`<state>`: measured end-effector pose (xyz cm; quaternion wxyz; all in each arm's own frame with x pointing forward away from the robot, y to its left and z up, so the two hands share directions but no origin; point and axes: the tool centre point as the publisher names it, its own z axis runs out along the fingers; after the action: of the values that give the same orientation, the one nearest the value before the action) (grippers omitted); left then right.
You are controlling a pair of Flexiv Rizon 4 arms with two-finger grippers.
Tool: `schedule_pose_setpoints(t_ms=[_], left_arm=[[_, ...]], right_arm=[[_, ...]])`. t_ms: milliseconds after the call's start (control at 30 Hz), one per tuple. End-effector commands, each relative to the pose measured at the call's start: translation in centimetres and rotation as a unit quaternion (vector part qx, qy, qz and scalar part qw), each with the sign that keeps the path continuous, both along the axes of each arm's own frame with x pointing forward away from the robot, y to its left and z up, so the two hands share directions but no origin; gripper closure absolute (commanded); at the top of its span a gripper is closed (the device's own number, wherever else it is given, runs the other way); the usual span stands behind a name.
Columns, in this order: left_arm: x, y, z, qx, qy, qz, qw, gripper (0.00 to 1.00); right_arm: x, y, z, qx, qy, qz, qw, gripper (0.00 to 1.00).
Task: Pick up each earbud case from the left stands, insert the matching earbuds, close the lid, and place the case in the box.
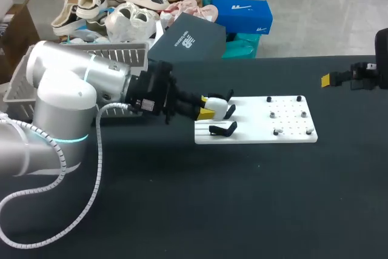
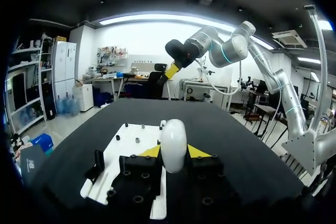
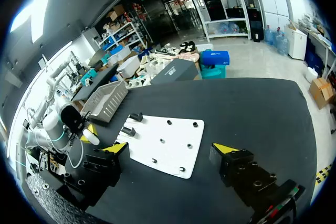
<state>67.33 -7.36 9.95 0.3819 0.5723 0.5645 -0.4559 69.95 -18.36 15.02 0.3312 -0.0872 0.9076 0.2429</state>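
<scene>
Black counter (image 1: 242,198). White board (image 1: 254,127) lies flat near its middle. Three black stands (image 1: 223,129) sit at the board's left end, and the two in sight look bare in the right wrist view. Several small dark pieces (image 1: 273,114) dot the board's right half, too small to identify. Left arm (image 1: 73,83) comes in from the left, low over the counter. Left tool (image 1: 209,106) is over the board's left end, among the stands, clamped on a white earbud case (image 1: 218,107). In the left wrist view the case (image 2: 173,144) stands upright with a yellow fingertip (image 2: 151,151) pressed to each side, the board (image 2: 131,148) under and ahead of it, and one stand (image 2: 97,162) just beside. Lid looks closed. Right tool (image 1: 327,79) hangs at the counter's far right, well apart from the board. In its own view the right tool (image 3: 171,148) has its fingers spread wide with nothing between them. Grey slatted basket (image 1: 115,50) sits on the counter's left side, behind the left arm.
</scene>
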Motion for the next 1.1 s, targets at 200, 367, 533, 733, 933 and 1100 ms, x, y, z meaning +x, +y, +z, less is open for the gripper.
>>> schedule_pose_setpoints(t_ms=[200,367,533,733,933,1100], left_arm=[[-3.0,0.0,2.2,-0.051,-0.03,0.004,0.998,1.0],[-3.9,-0.8,2.6,-0.075,-0.04,0.003,0.996,1.0],[-4.2,-1.3,3.2,-0.108,-0.057,0.008,0.993,1.0],[-4.1,-1.4,3.6,-0.122,-0.069,0.011,0.99,1.0],[-4.1,-1.4,3.6,-0.122,-0.069,0.011,0.99,1.0],[-4.1,-1.4,3.6,-0.122,-0.069,0.011,0.99,1.0]], right_arm=[[0.1,-0.1,0.0,0.002,0.0,0.003,1.0,0.0],[0.1,-0.1,0.0,0.002,0.0,0.003,1.0,0.0],[0.1,-0.1,0.0,0.002,0.0,0.003,1.0,0.0],[0.1,-0.1,0.0,0.002,0.0,0.003,1.0,0.0],[0.1,-0.1,0.0,0.002,0.0,0.003,1.0,0.0],[0.1,-0.1,0.0,0.002,0.0,0.003,1.0,0.0]])
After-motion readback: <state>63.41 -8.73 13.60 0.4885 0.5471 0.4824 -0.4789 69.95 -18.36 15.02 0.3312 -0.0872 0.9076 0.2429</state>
